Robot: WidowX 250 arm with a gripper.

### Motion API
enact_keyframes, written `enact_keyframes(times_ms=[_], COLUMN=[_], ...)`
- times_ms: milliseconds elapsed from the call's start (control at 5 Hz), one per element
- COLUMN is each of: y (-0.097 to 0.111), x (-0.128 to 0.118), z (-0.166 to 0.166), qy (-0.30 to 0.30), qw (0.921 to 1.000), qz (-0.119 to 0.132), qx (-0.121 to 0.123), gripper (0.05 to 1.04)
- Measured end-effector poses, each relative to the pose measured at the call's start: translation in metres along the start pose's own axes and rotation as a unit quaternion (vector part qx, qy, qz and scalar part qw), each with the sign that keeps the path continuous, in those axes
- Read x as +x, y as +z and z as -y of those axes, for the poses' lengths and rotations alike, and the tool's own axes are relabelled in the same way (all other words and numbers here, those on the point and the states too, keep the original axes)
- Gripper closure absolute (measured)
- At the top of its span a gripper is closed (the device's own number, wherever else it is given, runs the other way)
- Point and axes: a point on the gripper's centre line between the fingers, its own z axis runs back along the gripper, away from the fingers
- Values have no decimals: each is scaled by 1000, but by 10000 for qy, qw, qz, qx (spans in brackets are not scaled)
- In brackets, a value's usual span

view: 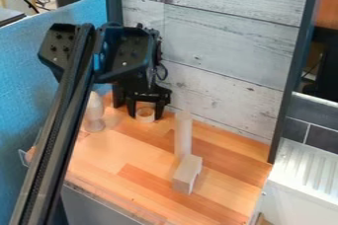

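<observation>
The fingers of the gripper are held apart at the back of the wooden counter, with a small round piece seen between them; whether it is touched cannot be told. Nearby, a tall block is stood upright, a notched block placed just in front. A pale bottle shape is partly hidden by the arm.

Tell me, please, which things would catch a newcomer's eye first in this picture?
Probably the big black arm, which crosses the left side at a slant. Its gripper hangs near the back of the wooden surface, with its fingers apart around a small pale round piece. Next, the tall pale block stands upright right of it, behind a notched block.
</observation>
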Motion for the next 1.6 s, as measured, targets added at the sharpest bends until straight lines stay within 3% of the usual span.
enact_keyframes(times_ms=[200,400,600,800,1200,1600], y=[1,8,43,80,113,123], x=[-2,-8,-9,-13,-37,-73], z=[-2,7,16,21,39,50], qy=[171,219,273,219,-188,-757], qw=[9995,9973,9941,9919,9903,9877], qz=[-195,-433,-455,-325,-120,-48], qx=[-186,-550,-951,-1204,-1374,-1366], gripper=[288,288,289,289,289,289])
